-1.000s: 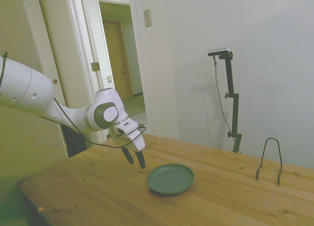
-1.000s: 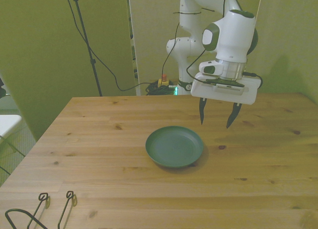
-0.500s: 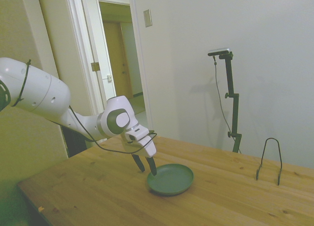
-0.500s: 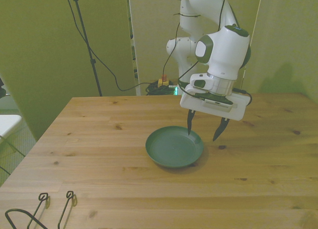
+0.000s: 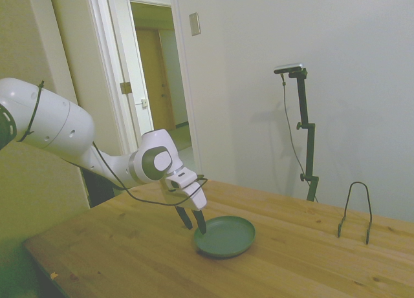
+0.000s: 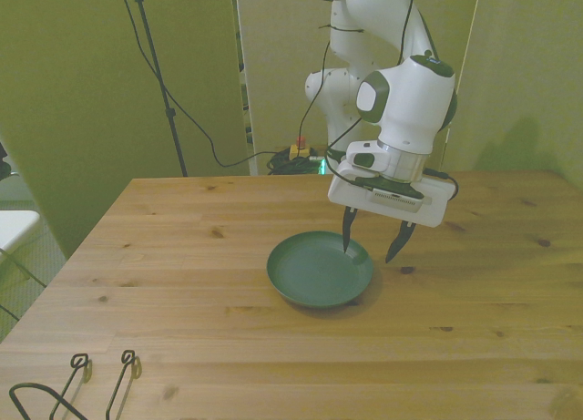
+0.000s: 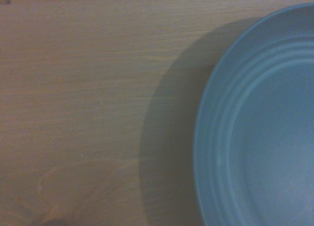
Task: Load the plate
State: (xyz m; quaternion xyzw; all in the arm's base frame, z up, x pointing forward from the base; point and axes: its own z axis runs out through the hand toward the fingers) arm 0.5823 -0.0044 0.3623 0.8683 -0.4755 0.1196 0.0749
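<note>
The dark green plate (image 6: 319, 271) lies flat near the middle of the wooden table (image 6: 182, 283); it also shows in the side view (image 5: 225, 236) and fills one side of the wrist view (image 7: 260, 128). My gripper (image 6: 368, 250) hangs open just over the plate's far rim, toward the front view's right. One finger points down inside the rim and the other outside it, over bare wood. Nothing is held. In the side view the gripper (image 5: 193, 222) sits at the plate's left edge.
A black wire rack (image 5: 356, 212) stands on the table at the side view's right; the same rack (image 6: 73, 388) shows at the front view's lower left corner. A doorway (image 5: 155, 85) lies behind the arm.
The gripper came down and toward the plate from beside it, and now straddles the plate's rim, a little lower than half a second ago. The plate has not moved.
</note>
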